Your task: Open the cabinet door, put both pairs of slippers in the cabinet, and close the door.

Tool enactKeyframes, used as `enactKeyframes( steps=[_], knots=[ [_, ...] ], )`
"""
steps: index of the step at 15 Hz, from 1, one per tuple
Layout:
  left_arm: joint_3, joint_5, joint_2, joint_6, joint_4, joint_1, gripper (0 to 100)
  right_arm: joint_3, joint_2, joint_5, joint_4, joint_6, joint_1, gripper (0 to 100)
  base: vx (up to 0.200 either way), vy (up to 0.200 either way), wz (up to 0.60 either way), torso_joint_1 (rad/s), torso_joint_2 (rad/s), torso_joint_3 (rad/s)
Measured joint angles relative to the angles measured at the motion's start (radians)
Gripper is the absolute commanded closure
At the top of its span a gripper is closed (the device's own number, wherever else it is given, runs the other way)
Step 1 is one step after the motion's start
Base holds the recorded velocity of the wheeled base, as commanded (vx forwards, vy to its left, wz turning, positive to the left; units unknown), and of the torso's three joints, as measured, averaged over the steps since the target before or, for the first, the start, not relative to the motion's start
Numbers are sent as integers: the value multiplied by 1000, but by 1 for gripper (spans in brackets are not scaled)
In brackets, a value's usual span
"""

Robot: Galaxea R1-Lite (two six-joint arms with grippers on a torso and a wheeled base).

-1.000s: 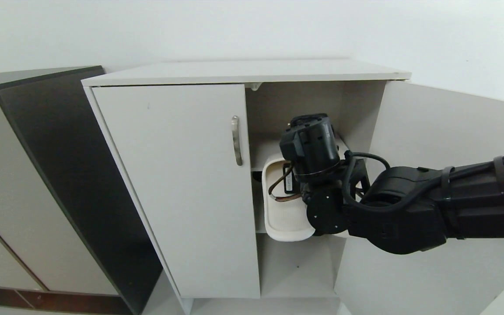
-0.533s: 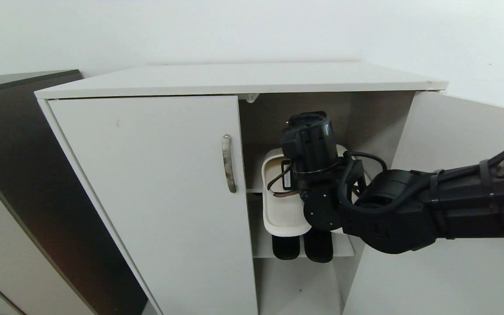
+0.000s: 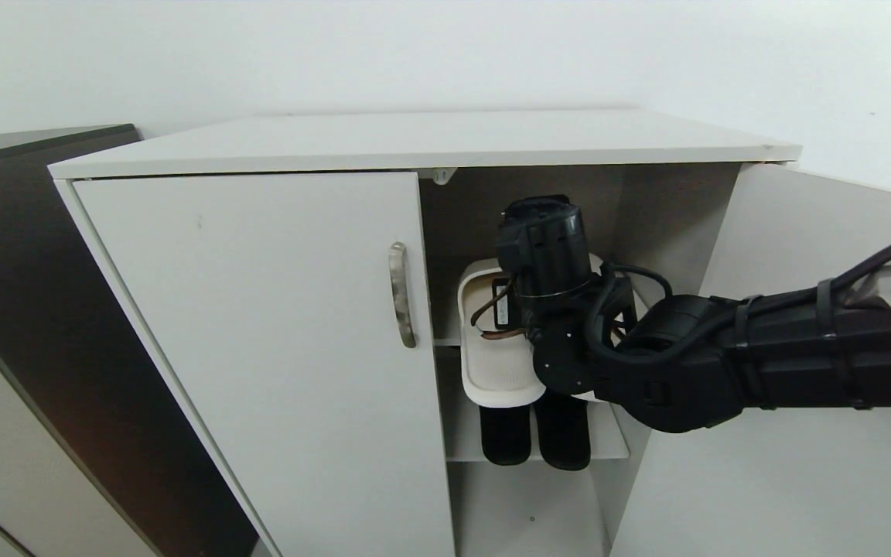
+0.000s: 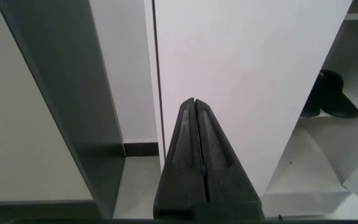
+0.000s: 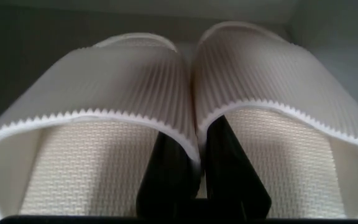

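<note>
Carried deeper into cabinet point(image 3: 414, 143): white slippers point(image 3: 492, 371) clamped in right gripper point(image 5: 192, 155), above black slippers point(image 3: 534, 437); left gripper point(image 4: 194, 107) pressed shut beside closed left door point(image 3: 275, 325).

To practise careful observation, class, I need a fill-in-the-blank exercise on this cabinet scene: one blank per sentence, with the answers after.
The right gripper holds the white slippers in the opening of the ____.
The black slippers lie on the shelf ____ them.
The right door stands ____.
The left gripper has its fingers ____.
Missing words: cabinet, below, open, shut.
</note>
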Motion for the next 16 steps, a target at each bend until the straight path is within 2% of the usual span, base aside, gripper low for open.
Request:
enactKeyframes(
  steps=[4,13,16],
  knots=[
    [0,0,0,-2,0,0,100,-85,54,99,1,-59,-74,100,0,0,0,0,0,0],
    [0,1,0,-2,0,-1,100,-312,206,108,6,-64,-163,100,0,0,0,0,0,0],
    [0,0,0,-2,0,0,100,-339,239,107,7,-64,-177,100,0,0,0,0,0,0]
  ],
)
